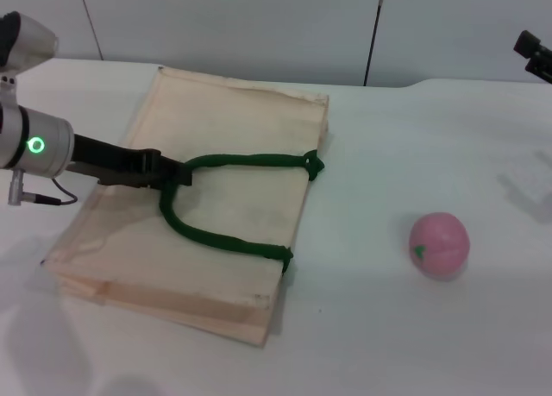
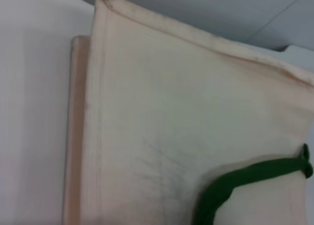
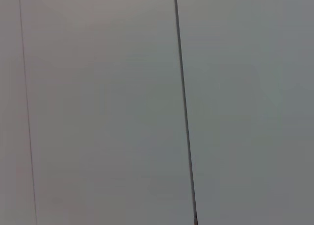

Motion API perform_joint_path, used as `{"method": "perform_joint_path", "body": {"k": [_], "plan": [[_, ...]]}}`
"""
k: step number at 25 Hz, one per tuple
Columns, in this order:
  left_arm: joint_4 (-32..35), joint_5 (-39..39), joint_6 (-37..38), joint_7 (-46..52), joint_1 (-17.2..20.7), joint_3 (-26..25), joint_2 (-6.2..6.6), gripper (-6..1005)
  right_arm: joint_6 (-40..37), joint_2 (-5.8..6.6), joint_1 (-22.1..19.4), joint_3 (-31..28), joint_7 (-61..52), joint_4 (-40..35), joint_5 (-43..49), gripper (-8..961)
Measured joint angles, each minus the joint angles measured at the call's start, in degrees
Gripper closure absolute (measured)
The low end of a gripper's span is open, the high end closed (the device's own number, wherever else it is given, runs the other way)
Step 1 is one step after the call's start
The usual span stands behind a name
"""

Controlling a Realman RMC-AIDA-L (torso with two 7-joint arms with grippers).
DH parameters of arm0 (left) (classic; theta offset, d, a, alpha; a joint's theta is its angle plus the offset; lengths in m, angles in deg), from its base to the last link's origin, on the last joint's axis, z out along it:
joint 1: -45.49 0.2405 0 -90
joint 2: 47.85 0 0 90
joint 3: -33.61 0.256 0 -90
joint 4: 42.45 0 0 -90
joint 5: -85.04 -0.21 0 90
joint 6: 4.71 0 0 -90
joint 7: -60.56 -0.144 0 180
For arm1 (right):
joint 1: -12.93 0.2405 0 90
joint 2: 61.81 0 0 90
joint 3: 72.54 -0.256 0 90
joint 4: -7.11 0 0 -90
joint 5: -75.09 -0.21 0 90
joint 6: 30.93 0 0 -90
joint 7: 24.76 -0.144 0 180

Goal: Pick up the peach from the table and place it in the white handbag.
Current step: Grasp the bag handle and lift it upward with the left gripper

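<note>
The white handbag (image 1: 226,198) is laid flat on the table (image 1: 379,327), spread across the left and centre of the tabletop, with one short end toward the far edge and the other toward the near edge. Its dark green handle (image 1: 226,239) is seen lying in a loop on the upper face of the bag, both ends fixed near the bag's right-hand edge. The left gripper (image 1: 172,179) is reached in from the left edge of the tabletop, low over the bag, and its dark fingers are part open around the bend of the green handle, where the loop is farthest from its fixings. In the left wrist view the cream fabric of the handbag (image 2: 162,122) fills most of the picture, a seamed edge is shown along one side, and a stretch of the green handle (image 2: 235,183) is visible against the cloth. The peach (image 1: 439,244) is resting on the bare tabletop to the right of the bag, well apart from it and nearer the right edge, with a small green mark on its side. Only a dark part of the right gripper (image 1: 535,55) is shown at the far right edge, raised above the tabletop; whether it is open or closed cannot be told. A plain grey wall panel (image 3: 98,107) alone is shown in the right wrist view.
</note>
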Motion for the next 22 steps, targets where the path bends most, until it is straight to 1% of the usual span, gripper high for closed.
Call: {"method": "perform_joint_path", "body": {"k": [7, 15, 22], "plan": [[2.1, -0.8, -2.0, 0.1, -0.2, 0.0, 0.02, 474, 0.0, 0.0, 0.2, 0.0, -0.1, 0.0, 0.0, 73], [5.0, -4.2, -5.6, 0.7, -1.0, 0.0, 0.09, 473, -0.1, -0.03, 0.6, 0.0, -0.1, 0.3, 0.0, 73], [5.3, -4.6, -7.0, 1.1, -1.1, 0.0, 0.12, 473, -0.2, -0.09, 0.6, 0.0, -0.1, 0.4, 0.0, 73]]}}
